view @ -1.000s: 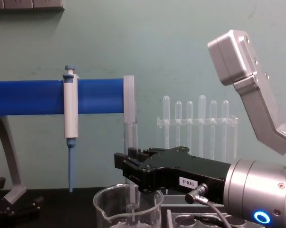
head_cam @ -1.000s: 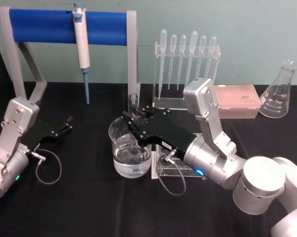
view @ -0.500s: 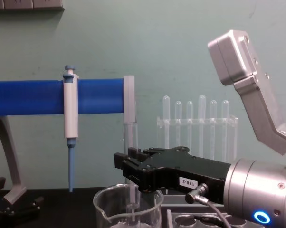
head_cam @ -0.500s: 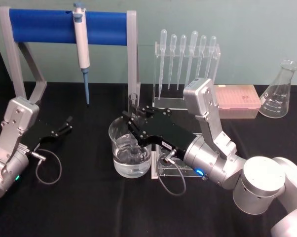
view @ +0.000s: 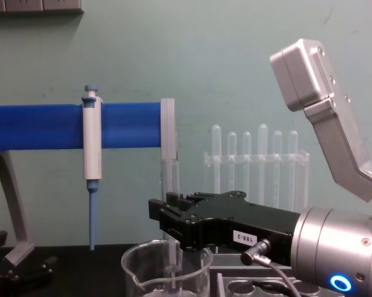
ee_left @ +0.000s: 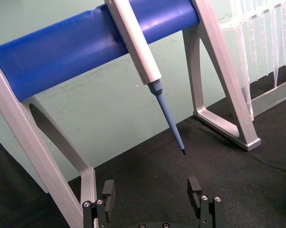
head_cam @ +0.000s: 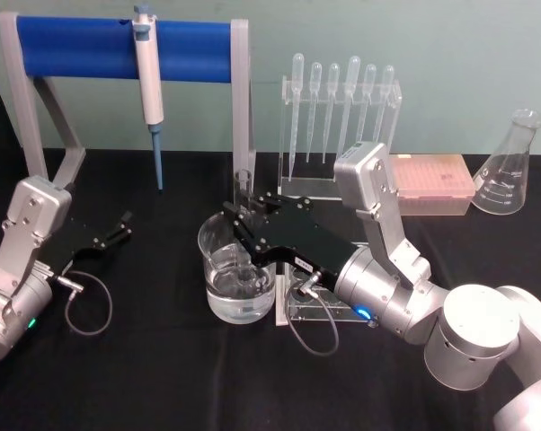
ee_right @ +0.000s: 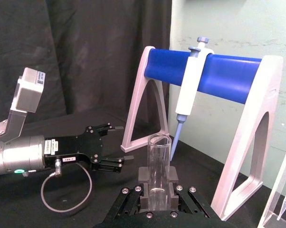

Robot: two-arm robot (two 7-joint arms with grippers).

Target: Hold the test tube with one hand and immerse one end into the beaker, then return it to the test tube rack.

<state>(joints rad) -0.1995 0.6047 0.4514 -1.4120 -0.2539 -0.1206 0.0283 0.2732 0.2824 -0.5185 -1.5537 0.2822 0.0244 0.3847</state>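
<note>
The clear test tube (head_cam: pixel 243 184) stands upright, and my right gripper (head_cam: pixel 241 220) is shut on its middle. Its lower end reaches down inside the beaker (head_cam: pixel 224 303), which holds water and stands at the table's centre. From the chest view the test tube (view: pixel 169 179) rises above the right gripper (view: pixel 170 219) and its lower part shows through the beaker (view: pixel 133 265) wall. In the right wrist view the test tube (ee_right: pixel 159 159) sits clamped between the fingers (ee_right: pixel 144 176). My left gripper (head_cam: pixel 118 229) rests open at the left, apart from everything; its fingers (ee_left: pixel 108 192) hold nothing.
A blue-barred stand (head_cam: pixel 82 49) with a hanging pipettor (head_cam: pixel 147 72) stands at the back left. Behind the beaker are a pipette rack (head_cam: pixel 341 108), a pink tip box (head_cam: pixel 432 180) and a flask (head_cam: pixel 509 166). A clear tube rack (head_cam: pixel 329 310) lies under my right wrist.
</note>
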